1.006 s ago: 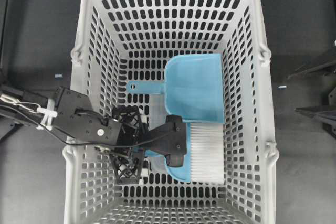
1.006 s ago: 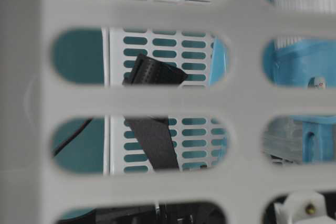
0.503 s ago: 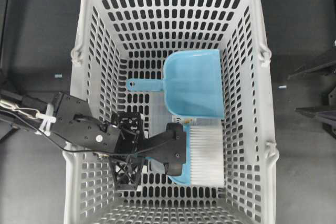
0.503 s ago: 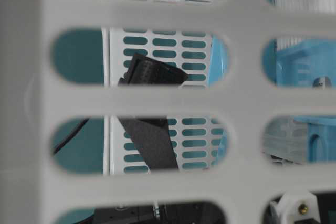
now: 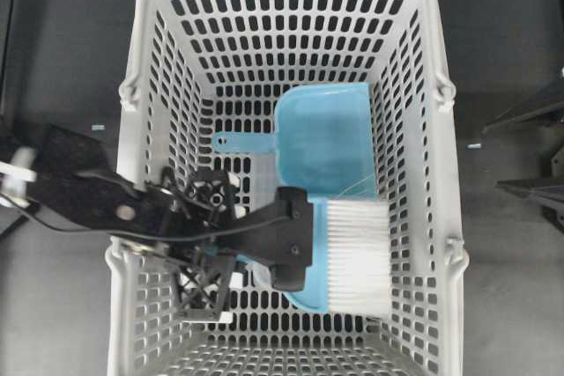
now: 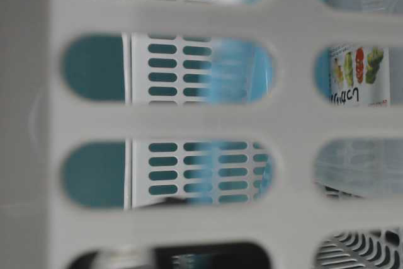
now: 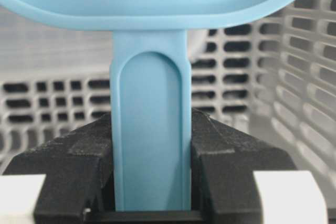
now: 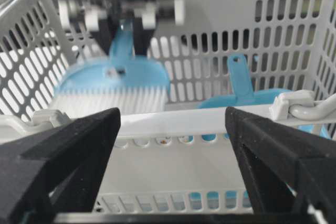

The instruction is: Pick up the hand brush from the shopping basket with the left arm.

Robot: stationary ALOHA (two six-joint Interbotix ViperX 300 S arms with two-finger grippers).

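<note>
Dark, matte tabletop (image 5: 62, 59), evenly lit, bearing small pale tape marks (image 5: 97, 128); a teal backdrop (image 6: 91, 67) rises behind at table level.

We see the hand brush (image 5: 348, 257) inside the shopping basket (image 5: 141, 59), toward its near right, bristles by the right wall. The dustpan (image 5: 322, 143) lies just beyond it, possibly touching. The left arm (image 5: 97, 200) crosses the left wall from outside.

so the blue hand brush (image 5: 339, 257) with white bristles hangs inside the grey slotted shopping basket (image 5: 141, 59), handle clamped by the left arm's (image 5: 79, 191) gripper (image 7: 151, 150).
</note>
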